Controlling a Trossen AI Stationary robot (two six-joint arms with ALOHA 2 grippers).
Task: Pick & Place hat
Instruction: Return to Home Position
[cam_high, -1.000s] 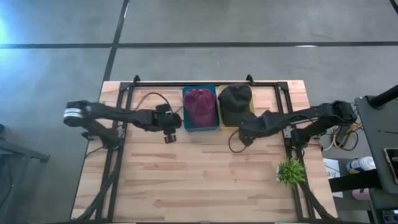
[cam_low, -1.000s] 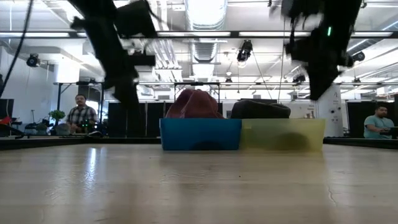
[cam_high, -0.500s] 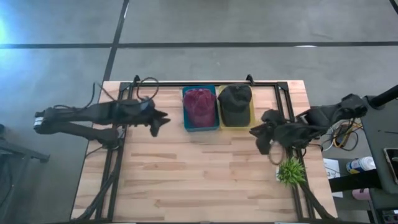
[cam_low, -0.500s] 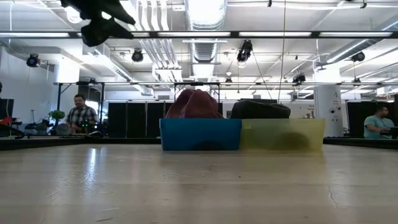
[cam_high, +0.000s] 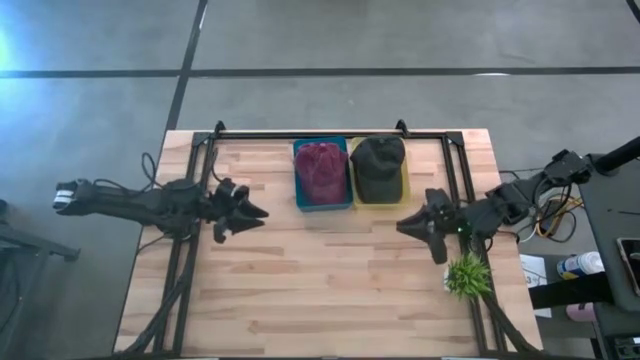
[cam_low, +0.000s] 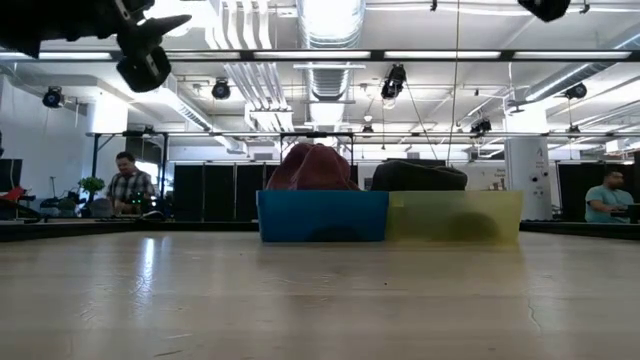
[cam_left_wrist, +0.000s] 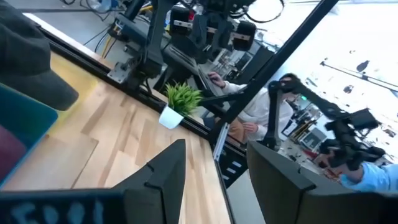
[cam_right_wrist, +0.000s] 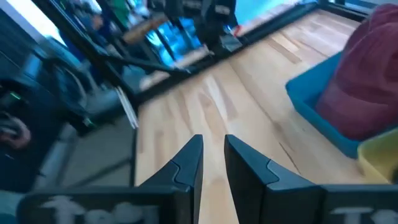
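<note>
A maroon hat (cam_high: 320, 170) sits crown up in a blue bin (cam_low: 322, 216) at the table's far middle, and its crown (cam_low: 312, 168) bulges over the rim. Beside it, a dark hat (cam_high: 379, 166) lies in a yellow bin (cam_low: 455, 216). My left gripper (cam_high: 258, 212) hovers left of the blue bin, pointing level toward the bins. It is open, with nothing between its fingers (cam_left_wrist: 168, 174). My right gripper (cam_high: 403, 226) hovers on the near right of the yellow bin. It points toward the left edge with a narrow empty gap between its fingers (cam_right_wrist: 189, 162).
A small green potted plant (cam_high: 467, 275) stands near the table's right edge, close to my right arm. Black frame rails (cam_high: 185, 270) run along the table's left, right and far sides. Bare wood lies in front of the bins. People sit in the room beyond the table (cam_low: 127, 185).
Both grippers have risen from beside the bins and tipped from pointing down to nearly level. The left one has drawn back toward the table's left edge, the right one toward the near edge. Both hats have stayed in their bins.
</note>
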